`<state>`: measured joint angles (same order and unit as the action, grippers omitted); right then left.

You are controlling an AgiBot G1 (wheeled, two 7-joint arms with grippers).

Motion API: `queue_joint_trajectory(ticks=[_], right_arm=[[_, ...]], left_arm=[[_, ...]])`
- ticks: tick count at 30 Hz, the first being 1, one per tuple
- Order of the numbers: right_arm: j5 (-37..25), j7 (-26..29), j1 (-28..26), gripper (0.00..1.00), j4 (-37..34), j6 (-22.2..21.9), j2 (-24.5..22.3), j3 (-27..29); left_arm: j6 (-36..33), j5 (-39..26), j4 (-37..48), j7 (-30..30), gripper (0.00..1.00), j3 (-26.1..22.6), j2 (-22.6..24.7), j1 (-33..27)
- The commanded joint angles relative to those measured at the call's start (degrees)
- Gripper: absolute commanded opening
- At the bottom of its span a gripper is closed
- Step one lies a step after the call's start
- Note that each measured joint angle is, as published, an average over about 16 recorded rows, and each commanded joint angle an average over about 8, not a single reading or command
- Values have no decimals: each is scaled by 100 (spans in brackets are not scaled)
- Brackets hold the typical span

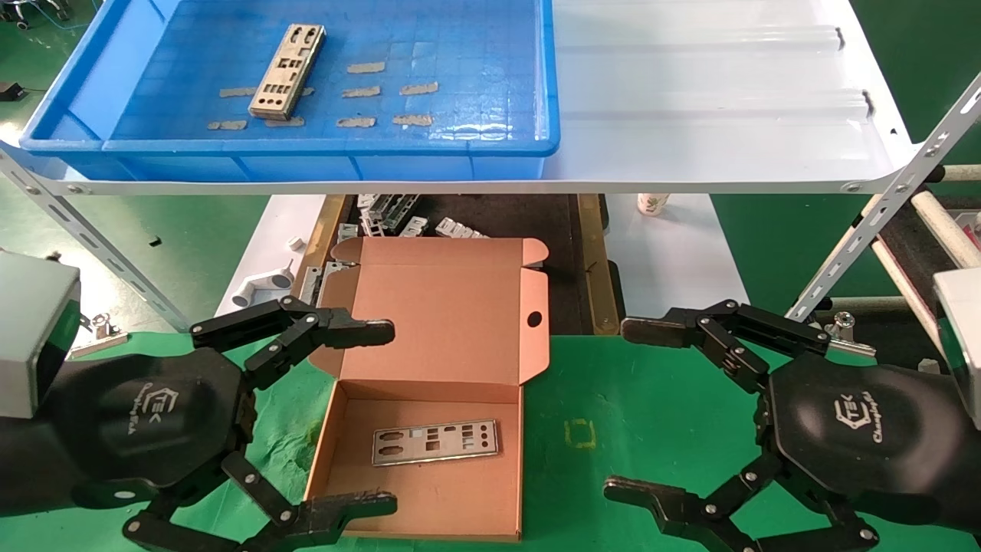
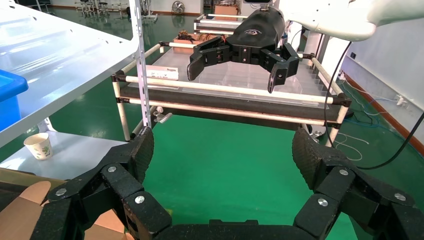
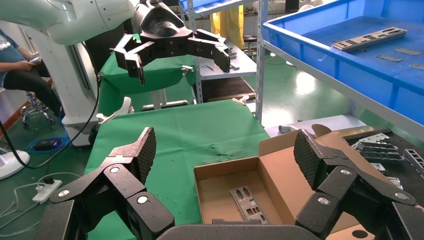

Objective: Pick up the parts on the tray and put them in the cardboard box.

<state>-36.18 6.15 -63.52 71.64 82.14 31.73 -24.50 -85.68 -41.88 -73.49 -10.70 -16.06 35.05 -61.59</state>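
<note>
A silver-grey punched part (image 1: 287, 71) lies in the blue tray (image 1: 490, 146) on the upper shelf; it also shows in the right wrist view as the part (image 3: 370, 39) inside the tray (image 3: 320, 42). The cardboard box (image 1: 452, 322) lies open on the green cloth, and another part (image 1: 435, 442) rests flat on its floor, seen too as the part (image 3: 247, 202) in the box (image 3: 225, 172). My left gripper (image 1: 387, 418) is open at the box's left side, straddling that wall. My right gripper (image 1: 632, 410) is open over bare cloth right of the box. Both hold nothing.
Several grey tape scraps (image 1: 383, 92) dot the tray floor. The glossy white shelf (image 1: 713, 100) overhangs the far half of the workspace on slanted metal struts (image 1: 881, 222). Chunky metal brackets (image 1: 387, 215) lie on a dark surface behind the box. A paper cup (image 1: 651, 203) stands nearby.
</note>
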Motion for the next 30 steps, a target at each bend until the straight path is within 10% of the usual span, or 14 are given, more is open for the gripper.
queue_joint_trajectory(ticks=[1, 30], right_arm=[[0, 0, 0, 100, 0, 0, 0, 0], [0, 0, 0, 100, 0, 0, 0, 0]], left_arm=[[0, 0, 0, 0, 100, 0, 0, 0], [0, 0, 0, 0, 100, 0, 0, 0]])
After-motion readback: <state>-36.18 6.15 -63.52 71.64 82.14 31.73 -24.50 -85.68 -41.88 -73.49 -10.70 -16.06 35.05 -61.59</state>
